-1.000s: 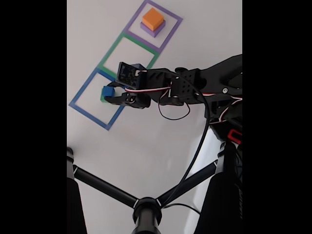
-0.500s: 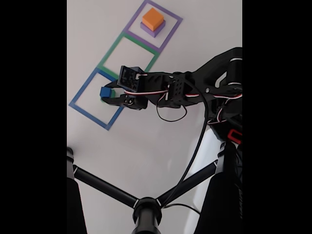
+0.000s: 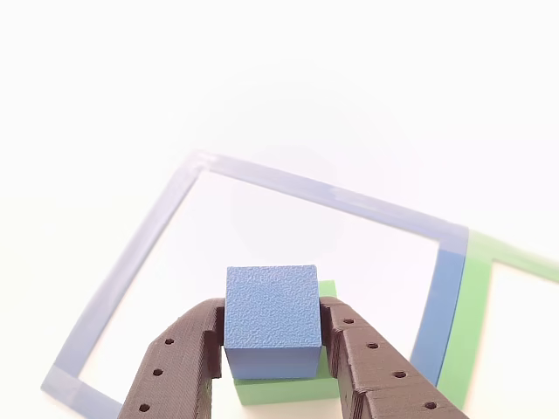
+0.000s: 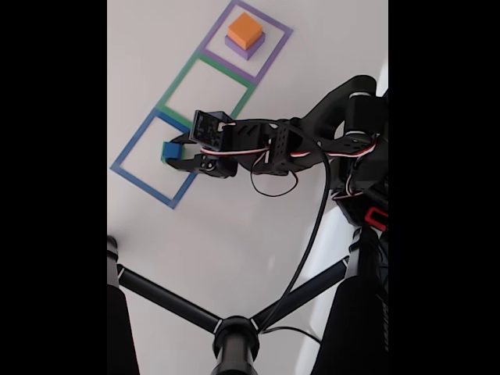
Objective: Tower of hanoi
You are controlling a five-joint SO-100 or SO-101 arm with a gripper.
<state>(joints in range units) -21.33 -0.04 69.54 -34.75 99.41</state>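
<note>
In the other view a blue cube [image 3: 271, 319] sits between my two brown fingers [image 3: 179, 362], which press on its left and right sides. It rests on a green block [image 3: 279, 389] inside the blue taped square [image 3: 323, 194]. My gripper [image 3: 272, 314] is shut on the cube. The fixed view shows the gripper [image 4: 176, 153] reaching left from the arm, with the blue cube [image 4: 169, 148] near the right edge of the blue square [image 4: 131, 141]. An orange cube [image 4: 245, 28] is stacked on a purple block [image 4: 244, 50] in the purple square [image 4: 216, 26].
A green taped square [image 4: 176, 82] lies between the blue and purple ones, with nothing inside it. Its tape [image 3: 463, 349] borders the blue square on the right in the other view. Black stand bars [image 4: 234, 332] cross the foreground, and a cable [image 4: 312, 234] hangs from the arm.
The gripper with the blue cube has shifted slightly down over the blue square. The arm's rear joints have folded upward at the right.
</note>
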